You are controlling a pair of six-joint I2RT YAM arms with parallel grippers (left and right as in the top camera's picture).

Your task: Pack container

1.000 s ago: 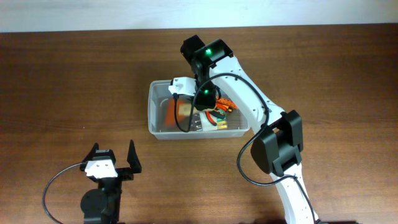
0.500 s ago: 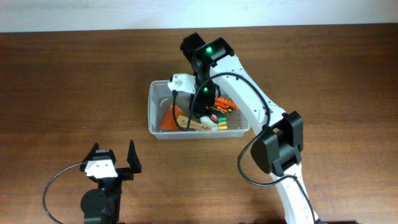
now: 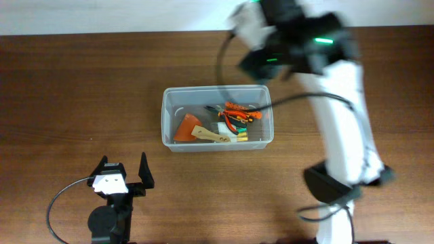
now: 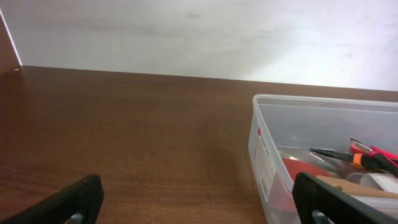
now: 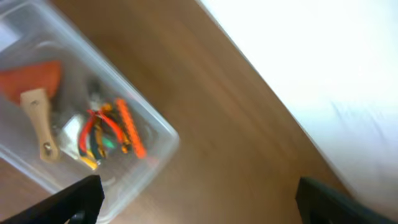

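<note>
The container (image 3: 165, 116), a clear plastic bin, stands mid-table. Inside lie an orange scraper with a wooden handle (image 3: 188, 129), red-and-orange pliers (image 3: 237, 112) and other small tools. My right gripper (image 3: 253, 63) is blurred above the table behind the bin's far right corner. In the right wrist view it (image 5: 199, 205) is open and empty, with the container (image 5: 165, 134) and its tools below left. My left gripper (image 3: 123, 169) rests near the front edge, open and empty. In the left wrist view it (image 4: 199, 202) faces the container (image 4: 264, 149) at the right.
Bare brown wood surrounds the bin on all sides. A white wall (image 4: 199, 31) runs along the table's far edge. The right arm's base (image 3: 332, 186) stands at the front right, and the left arm's cable (image 3: 57, 200) loops at the front left.
My right gripper has opened, left the orange scraper lying in the bin, and swung up and away toward the back right. The left arm has not moved.
</note>
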